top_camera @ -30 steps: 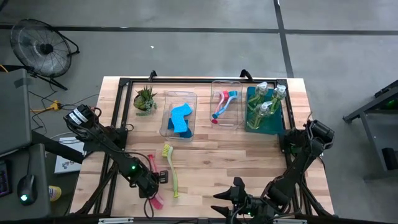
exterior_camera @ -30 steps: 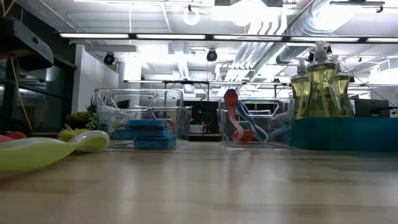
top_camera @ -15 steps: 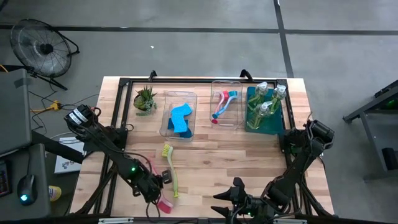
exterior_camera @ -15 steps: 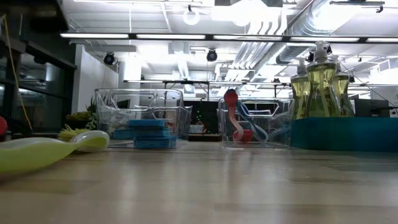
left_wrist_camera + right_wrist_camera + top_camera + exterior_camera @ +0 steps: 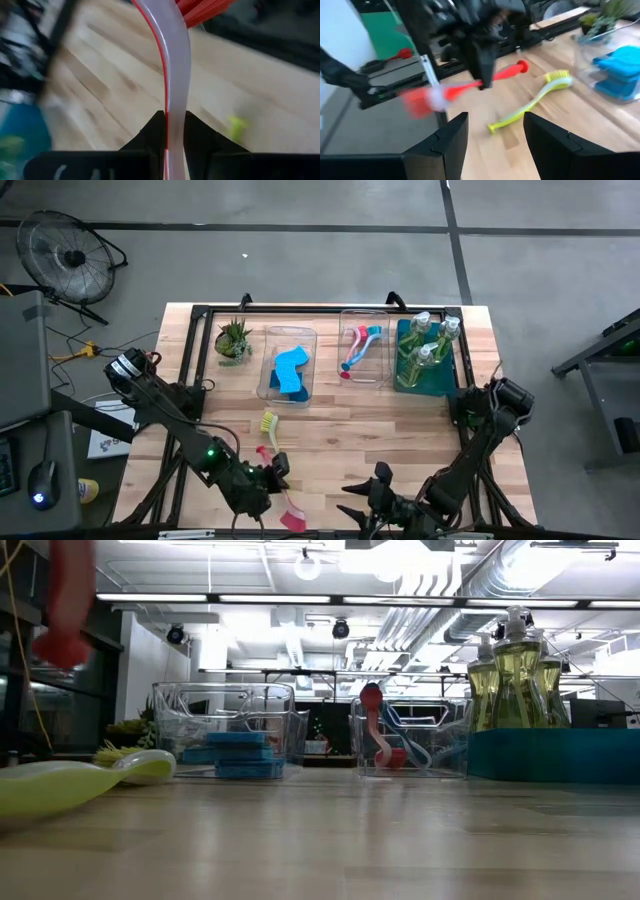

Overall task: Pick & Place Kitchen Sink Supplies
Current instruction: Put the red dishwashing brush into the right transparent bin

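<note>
A concrete-floored workshop surrounds the plank table [image 5: 340,430], where the left gripper [image 5: 268,477], fingers clamped tight, holds the red dish brush [image 5: 280,495] aloft at the near edge. The right gripper [image 5: 366,498] waits nearby, jaws parted and empty. A yellow-green dish brush [image 5: 274,448] lies flat. Motion blurs the red brush's bristle head in the right wrist view.

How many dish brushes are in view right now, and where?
4: a red brush held in the left gripper above the table's near edge, a yellow-green brush lying on the table, and a red and a teal brush in the clear bin.
</note>
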You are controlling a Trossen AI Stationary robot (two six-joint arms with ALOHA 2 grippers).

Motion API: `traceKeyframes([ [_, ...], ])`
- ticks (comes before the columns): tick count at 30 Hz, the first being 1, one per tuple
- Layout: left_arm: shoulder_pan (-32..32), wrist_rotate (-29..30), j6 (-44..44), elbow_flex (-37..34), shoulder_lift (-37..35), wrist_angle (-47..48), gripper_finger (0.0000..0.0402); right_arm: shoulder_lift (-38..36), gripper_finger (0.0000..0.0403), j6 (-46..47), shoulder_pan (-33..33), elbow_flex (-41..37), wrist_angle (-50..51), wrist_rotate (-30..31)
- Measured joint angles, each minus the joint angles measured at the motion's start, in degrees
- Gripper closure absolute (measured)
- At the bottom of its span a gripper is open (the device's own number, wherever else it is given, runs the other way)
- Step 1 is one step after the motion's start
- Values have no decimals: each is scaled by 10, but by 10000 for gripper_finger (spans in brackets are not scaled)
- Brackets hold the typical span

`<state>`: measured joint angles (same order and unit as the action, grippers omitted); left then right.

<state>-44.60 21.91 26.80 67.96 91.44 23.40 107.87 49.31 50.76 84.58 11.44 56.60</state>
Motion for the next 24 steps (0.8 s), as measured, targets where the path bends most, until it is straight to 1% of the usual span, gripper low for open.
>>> traceKeyframes([
  [4,5,15,55,12,0,-100,363,27,217,-13,2,0,-1,41],
  [6,14,3,76,15,0,-149,363,42,217,-14,3,0,1,53],
  [14,77,-100,95,15,0,-283,363,97,217,-14,16,0,-15,147],
  [17,94,-144,95,15,0,-331,363,115,217,-13,18,0,-18,161],
  [20,107,-186,94,15,0,-376,363,130,217,-18,12,-1,-29,190],
  [22,115,-200,94,15,0,-395,363,134,217,-29,4,-1,-46,193],
  [24,122,-201,94,14,0,-402,363,139,217,-54,-4,-1,-69,185],
])
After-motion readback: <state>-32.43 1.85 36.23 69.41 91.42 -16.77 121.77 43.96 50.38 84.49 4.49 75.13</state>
